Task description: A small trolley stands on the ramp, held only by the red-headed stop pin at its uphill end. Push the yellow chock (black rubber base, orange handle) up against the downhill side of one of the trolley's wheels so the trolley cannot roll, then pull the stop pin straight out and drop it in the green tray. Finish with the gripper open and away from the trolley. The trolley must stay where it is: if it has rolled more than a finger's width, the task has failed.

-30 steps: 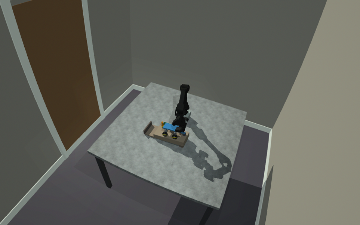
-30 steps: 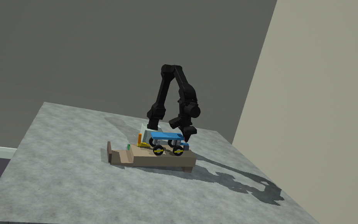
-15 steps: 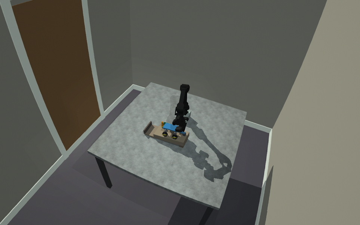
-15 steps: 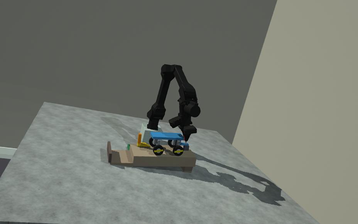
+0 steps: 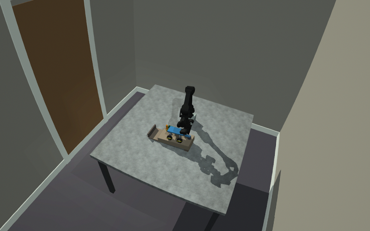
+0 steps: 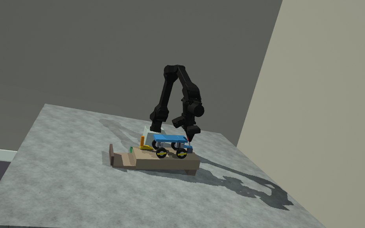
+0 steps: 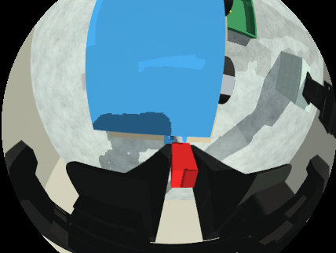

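Observation:
The blue trolley (image 5: 174, 130) (image 6: 169, 138) (image 7: 157, 78) stands on the wooden ramp (image 5: 172, 143) (image 6: 167, 164). The yellow chock (image 6: 145, 147), with its upright orange handle (image 5: 166, 127) (image 6: 142, 141), lies at the downhill side of the far downhill wheel; whether it touches is too small to tell. My gripper (image 6: 189, 139) (image 7: 180, 146) is at the trolley's uphill end, pointing down, shut on the red head of the stop pin (image 7: 184, 157). The pin's grey shank (image 6: 189, 143) shows below the fingers, down at the dark block on the ramp. The green tray (image 6: 131, 149) (image 7: 240, 21) is partly hidden behind the ramp and trolley.
The ramp's low end has an upright brown end board (image 5: 151, 130) (image 6: 111, 154). A pale block (image 6: 149, 135) (image 7: 290, 76) stands under the arm's base. The trolley deck lies close beside my fingers. The grey table (image 5: 148, 168) (image 6: 122, 204) carries everything.

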`<state>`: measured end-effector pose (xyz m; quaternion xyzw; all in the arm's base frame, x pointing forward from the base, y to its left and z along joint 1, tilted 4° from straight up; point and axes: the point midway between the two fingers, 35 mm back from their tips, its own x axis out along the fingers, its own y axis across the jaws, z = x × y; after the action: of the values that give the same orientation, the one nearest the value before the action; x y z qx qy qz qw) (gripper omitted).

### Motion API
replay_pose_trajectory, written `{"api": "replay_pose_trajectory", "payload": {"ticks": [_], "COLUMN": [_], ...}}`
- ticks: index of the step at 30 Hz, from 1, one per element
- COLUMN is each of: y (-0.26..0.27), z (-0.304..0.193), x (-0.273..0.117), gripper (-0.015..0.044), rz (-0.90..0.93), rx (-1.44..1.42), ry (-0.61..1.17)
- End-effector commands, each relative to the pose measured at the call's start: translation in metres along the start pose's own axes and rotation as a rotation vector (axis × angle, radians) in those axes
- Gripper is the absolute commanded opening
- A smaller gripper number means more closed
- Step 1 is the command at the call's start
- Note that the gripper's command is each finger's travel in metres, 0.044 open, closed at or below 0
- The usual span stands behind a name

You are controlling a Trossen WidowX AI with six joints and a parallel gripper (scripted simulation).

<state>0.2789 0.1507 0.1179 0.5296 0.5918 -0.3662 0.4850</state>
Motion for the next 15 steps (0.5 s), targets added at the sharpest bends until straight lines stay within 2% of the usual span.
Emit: {"api": "replay_pose_trajectory", "payload": {"ticks": [1,15], "y": [0.000,0.000], "z": [-0.001,-0.002], "x": [-0.005,-0.015], "gripper": [0.0000,0.0000], "rz": [0.002,0.002], "rx": [-0.004,-0.004], "ry": [0.004,0.004]}}
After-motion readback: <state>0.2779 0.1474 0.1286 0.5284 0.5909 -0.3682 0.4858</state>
